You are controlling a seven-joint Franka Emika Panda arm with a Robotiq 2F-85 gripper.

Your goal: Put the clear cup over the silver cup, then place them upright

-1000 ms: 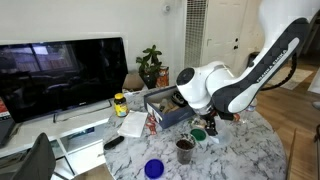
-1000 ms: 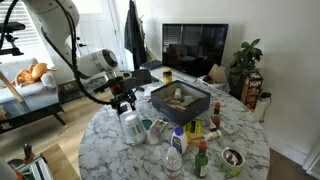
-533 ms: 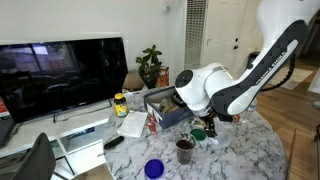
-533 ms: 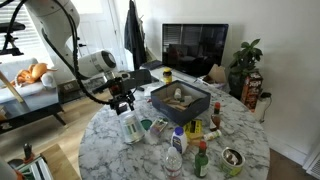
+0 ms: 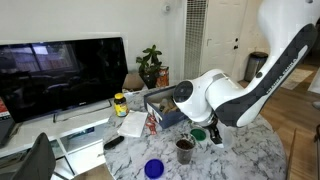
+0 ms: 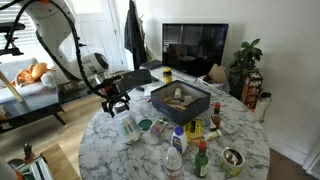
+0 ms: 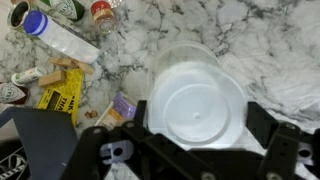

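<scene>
The clear cup [image 7: 196,98] is held bottom up over the marble table, and the wrist view looks down on its round base. My gripper [image 7: 200,116] is closed on the cup, one black finger against each side of it. In an exterior view the gripper [image 6: 118,103] holds the cup [image 6: 128,130] near the table's edge. In an exterior view the arm covers the cup, and the gripper [image 5: 214,131] is low over the table. The silver cup is hidden; I cannot tell whether it is under the clear cup.
A dark brown cup [image 5: 185,149] and a small blue lid [image 5: 153,168] sit near the gripper. A dark box [image 6: 180,100] fills the table's middle. Bottles [image 6: 176,150] and a yellow packet [image 7: 62,95] lie beside the cup. The table edge [image 6: 95,140] is close.
The arm has shifted a little sideways over the table with the clear cup. The jaws stayed closed on the cup. The cup has moved and tilted with the gripper.
</scene>
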